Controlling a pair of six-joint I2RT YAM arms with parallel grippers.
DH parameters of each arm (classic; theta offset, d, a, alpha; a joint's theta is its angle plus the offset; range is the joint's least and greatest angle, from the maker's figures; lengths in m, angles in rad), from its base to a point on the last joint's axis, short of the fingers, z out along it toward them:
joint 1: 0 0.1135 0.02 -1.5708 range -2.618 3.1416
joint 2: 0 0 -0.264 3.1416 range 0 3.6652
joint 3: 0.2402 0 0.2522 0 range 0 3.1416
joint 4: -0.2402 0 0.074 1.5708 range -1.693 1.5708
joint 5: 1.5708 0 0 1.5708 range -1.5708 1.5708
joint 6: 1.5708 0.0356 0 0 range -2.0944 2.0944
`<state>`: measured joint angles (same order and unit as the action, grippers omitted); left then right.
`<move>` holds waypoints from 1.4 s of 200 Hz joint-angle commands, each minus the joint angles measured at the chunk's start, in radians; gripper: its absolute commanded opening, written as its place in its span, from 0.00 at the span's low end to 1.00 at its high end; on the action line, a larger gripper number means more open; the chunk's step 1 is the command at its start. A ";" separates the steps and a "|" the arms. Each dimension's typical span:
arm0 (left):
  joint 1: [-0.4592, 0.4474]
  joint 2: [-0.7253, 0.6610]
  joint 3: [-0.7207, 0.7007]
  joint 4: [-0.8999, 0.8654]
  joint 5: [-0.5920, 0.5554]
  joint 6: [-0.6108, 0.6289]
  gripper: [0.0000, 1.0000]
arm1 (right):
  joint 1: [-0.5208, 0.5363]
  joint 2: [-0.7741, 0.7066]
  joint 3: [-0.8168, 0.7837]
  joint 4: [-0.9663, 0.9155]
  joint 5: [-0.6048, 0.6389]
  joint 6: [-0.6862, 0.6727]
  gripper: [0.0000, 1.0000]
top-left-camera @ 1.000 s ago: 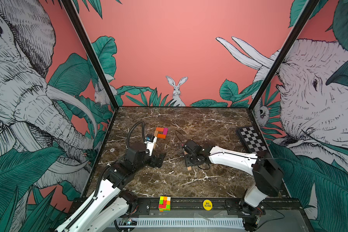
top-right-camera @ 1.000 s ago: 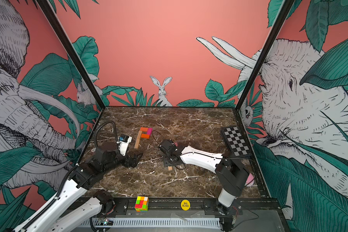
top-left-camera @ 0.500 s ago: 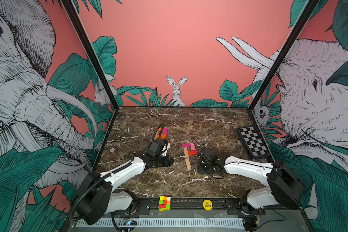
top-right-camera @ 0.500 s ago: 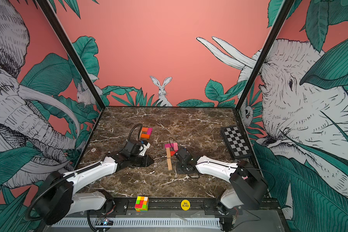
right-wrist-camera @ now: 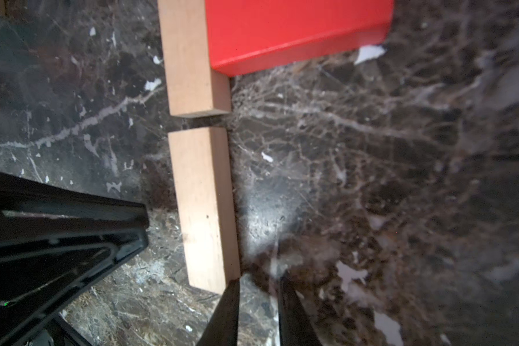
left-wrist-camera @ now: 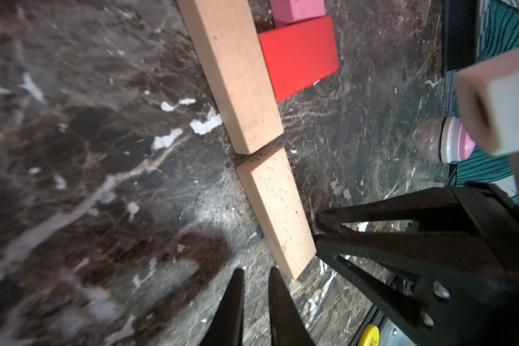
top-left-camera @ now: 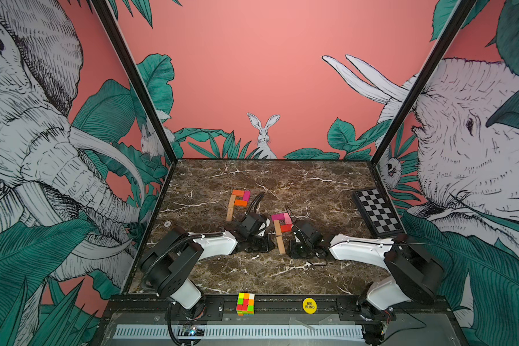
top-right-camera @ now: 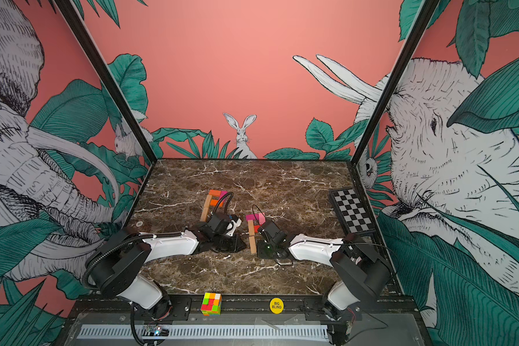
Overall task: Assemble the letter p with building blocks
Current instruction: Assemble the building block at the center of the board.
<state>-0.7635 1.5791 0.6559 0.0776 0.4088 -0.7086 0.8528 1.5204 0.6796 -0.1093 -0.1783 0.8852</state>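
Your left end effector (left-wrist-camera: 256, 270) is nearly pressed together, only a slit between its fingers, pinching nothing, just beside the lower tan block (left-wrist-camera: 277, 209). Your right end effector (right-wrist-camera: 259, 280) is equally narrow and empty, one fingertip touching that block's corner. The block lies flat on the counter (top-left-camera: 252, 272) beyond the puzzle cube (top-left-camera: 245, 303), ending the stem of a magenta, pink and red letter P (top-left-camera: 286, 228).

Pink walls (top-left-camera: 252, 60) painted with elephants, a rabbit and green leaves enclose a dark, white-veined marble table (top-left-camera: 312, 185); black posts (top-left-camera: 133, 78) mark the back corners.
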 commanded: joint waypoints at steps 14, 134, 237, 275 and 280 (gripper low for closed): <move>-0.002 0.023 0.030 0.045 -0.005 -0.022 0.19 | -0.006 -0.002 -0.027 -0.013 -0.002 0.017 0.23; -0.002 0.053 0.023 0.060 0.002 -0.024 0.20 | 0.060 0.022 -0.070 0.051 -0.040 0.075 0.20; -0.004 0.071 0.014 0.073 0.002 -0.027 0.20 | 0.064 0.025 -0.064 0.029 0.010 0.089 0.17; -0.005 0.084 0.022 0.074 0.004 -0.025 0.20 | 0.064 0.026 -0.066 0.036 0.014 0.095 0.17; -0.005 0.087 0.025 0.073 0.005 -0.026 0.20 | 0.064 0.026 -0.065 0.036 0.014 0.095 0.17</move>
<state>-0.7635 1.6493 0.6724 0.1539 0.4122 -0.7250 0.9108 1.5272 0.6384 -0.0063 -0.2047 0.9695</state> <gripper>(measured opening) 0.203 0.171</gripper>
